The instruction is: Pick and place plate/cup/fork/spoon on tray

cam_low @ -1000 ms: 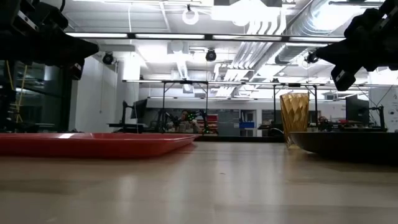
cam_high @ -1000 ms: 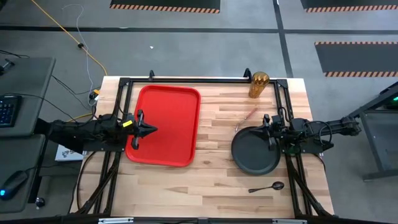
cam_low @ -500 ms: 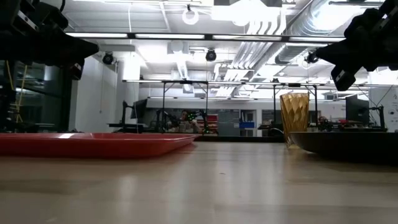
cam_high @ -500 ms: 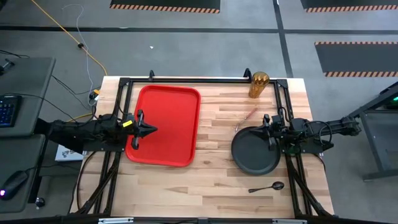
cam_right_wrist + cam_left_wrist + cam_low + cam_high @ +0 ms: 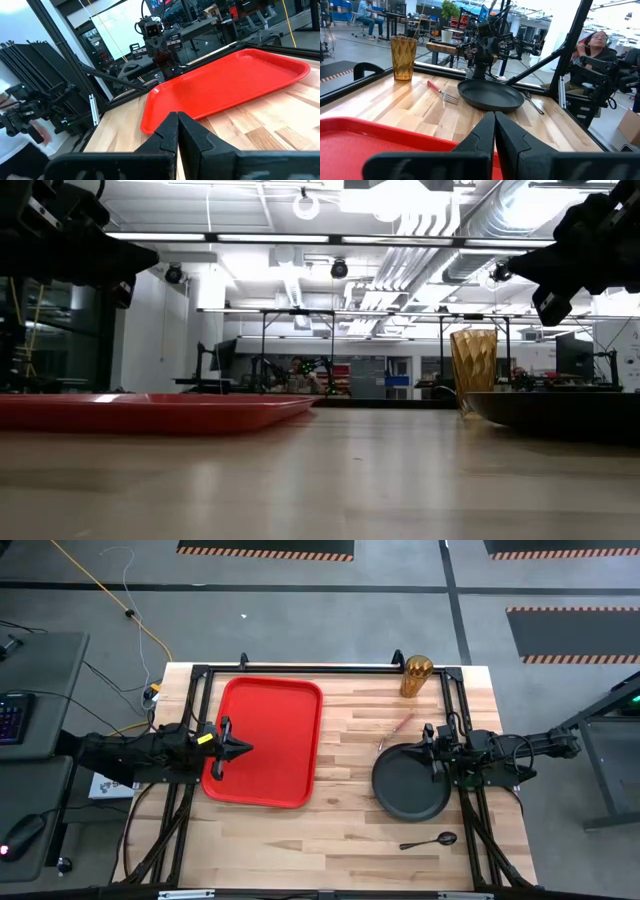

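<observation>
Likely stiff, heavy-ish and slick: dark plate (image 5: 411, 783) flat on the tabletop (image 5: 345, 755) well apart from the red tray (image 5: 265, 740), best pinched at its raised rim, with right claw (image 5: 428, 746) above its edge and left claw (image 5: 243, 749) over the tray both closed and empty.

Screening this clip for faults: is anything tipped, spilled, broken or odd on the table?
Nothing stands out. The amber translucent cup stands upright, the round dark plate lies flat, and the red-tinted fork and dark spoon lie on the wood beside the red plastic tray.
</observation>
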Robot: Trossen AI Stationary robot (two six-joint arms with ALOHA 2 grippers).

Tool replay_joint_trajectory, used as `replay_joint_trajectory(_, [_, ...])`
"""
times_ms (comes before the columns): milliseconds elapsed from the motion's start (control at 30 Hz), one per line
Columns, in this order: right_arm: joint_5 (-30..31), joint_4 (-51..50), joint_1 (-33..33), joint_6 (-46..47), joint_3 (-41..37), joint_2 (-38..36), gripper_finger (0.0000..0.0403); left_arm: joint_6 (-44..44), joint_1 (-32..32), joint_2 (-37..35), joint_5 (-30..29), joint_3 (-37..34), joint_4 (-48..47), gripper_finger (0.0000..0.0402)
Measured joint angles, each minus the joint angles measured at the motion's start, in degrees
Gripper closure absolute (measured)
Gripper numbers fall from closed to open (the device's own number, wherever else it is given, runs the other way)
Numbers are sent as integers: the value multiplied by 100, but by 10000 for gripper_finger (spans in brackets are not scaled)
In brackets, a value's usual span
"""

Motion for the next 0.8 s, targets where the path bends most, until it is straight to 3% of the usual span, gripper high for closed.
replay_joint_trajectory(633, [0,0,-1,0,0,0,402,0,-2,0,0,0,47,398])
replay_joint_trajectory(800, [1,0,0,-1,-1,0,402,-49,-2,0,-24,-1,856,398])
